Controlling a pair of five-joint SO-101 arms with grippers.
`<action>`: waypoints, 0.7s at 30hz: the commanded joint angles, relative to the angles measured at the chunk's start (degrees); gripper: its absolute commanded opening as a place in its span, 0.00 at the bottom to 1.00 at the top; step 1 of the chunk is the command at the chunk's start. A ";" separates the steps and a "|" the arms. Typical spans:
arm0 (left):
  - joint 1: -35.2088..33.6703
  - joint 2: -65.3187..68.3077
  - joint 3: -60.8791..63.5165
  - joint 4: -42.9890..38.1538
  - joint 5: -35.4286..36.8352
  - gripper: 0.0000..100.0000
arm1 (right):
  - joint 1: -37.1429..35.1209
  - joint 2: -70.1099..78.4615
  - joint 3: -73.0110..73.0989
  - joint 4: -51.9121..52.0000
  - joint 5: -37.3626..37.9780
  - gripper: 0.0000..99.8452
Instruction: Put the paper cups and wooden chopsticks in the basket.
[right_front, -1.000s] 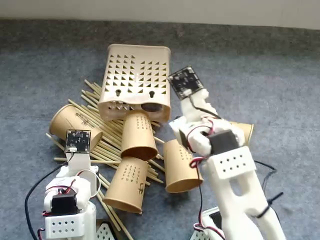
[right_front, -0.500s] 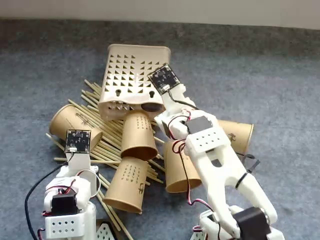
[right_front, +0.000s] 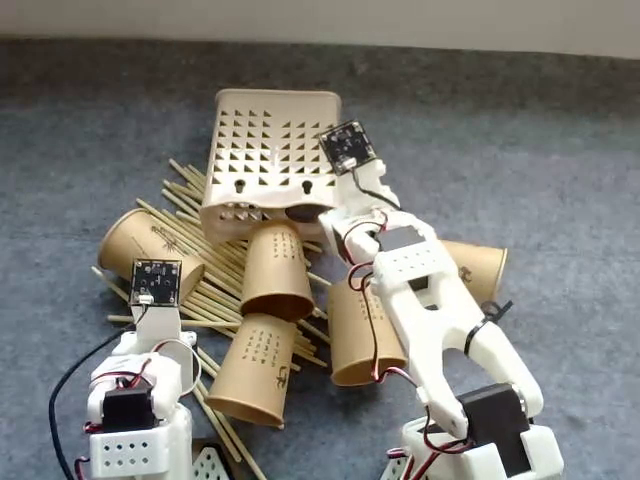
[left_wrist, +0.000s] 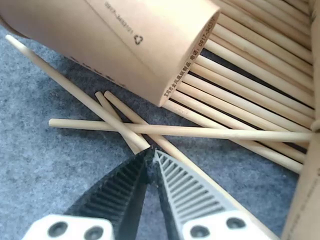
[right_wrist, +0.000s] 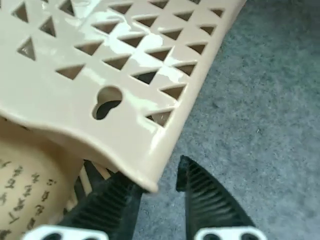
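At basket (right_wrist: 65, 107) corner, R fingers (right_wrist: 206, 196) astride rim, apart.

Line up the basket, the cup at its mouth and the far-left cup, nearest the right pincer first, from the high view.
1. Basket, corner at the right pincer.
2. Cup at its mouth, beside.
3. Far-left cup, past the chopsticks.
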 joint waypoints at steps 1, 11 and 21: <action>-0.04 -0.40 1.10 0.35 0.44 0.01 | 1.19 -2.68 -3.21 -1.45 -2.29 0.01; -0.04 -0.40 1.10 0.35 0.44 0.01 | 7.25 -10.24 -3.21 -1.19 -13.80 0.01; -0.04 -0.40 1.10 0.35 0.44 0.01 | 10.33 -11.30 -7.34 2.42 -18.90 0.01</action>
